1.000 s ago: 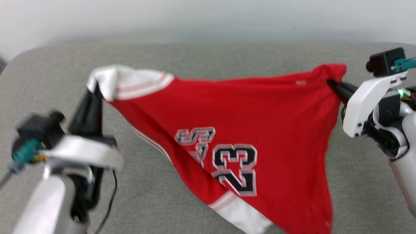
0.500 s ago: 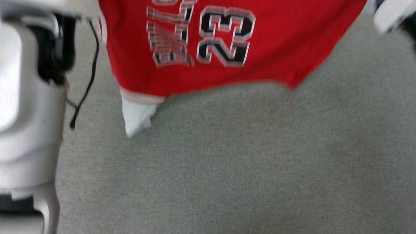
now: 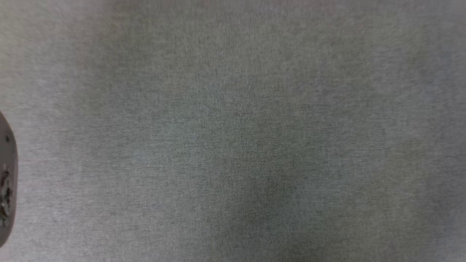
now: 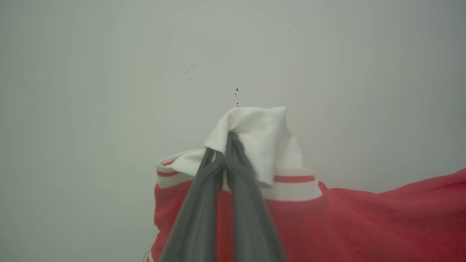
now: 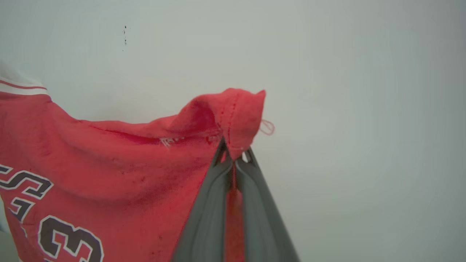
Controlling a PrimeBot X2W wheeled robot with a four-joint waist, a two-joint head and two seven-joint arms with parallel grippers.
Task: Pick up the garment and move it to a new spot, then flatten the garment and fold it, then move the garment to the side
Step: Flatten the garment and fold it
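Observation:
The garment (image 4: 364, 222), a red jersey with white sleeves and striped trim, hangs in the air against a pale wall. In the left wrist view my left gripper (image 4: 227, 140) is shut on the bunched white sleeve (image 4: 258, 134). In the right wrist view my right gripper (image 5: 233, 153) is shut on a red corner of the garment (image 5: 109, 160) near a seam, and part of the black, white-outlined print (image 5: 54, 233) shows at the lower left. The cloth stretches between the two grippers.
The head view looks down on a grey fabric surface (image 3: 233, 131), with a dark rounded part (image 3: 6, 182) at the left edge. Behind the hanging cloth in both wrist views stands a plain pale wall (image 4: 109, 72).
The head camera has swung downward, so the garment and both grippers have passed out of its top edge. Both grippers have stayed shut on the cloth.

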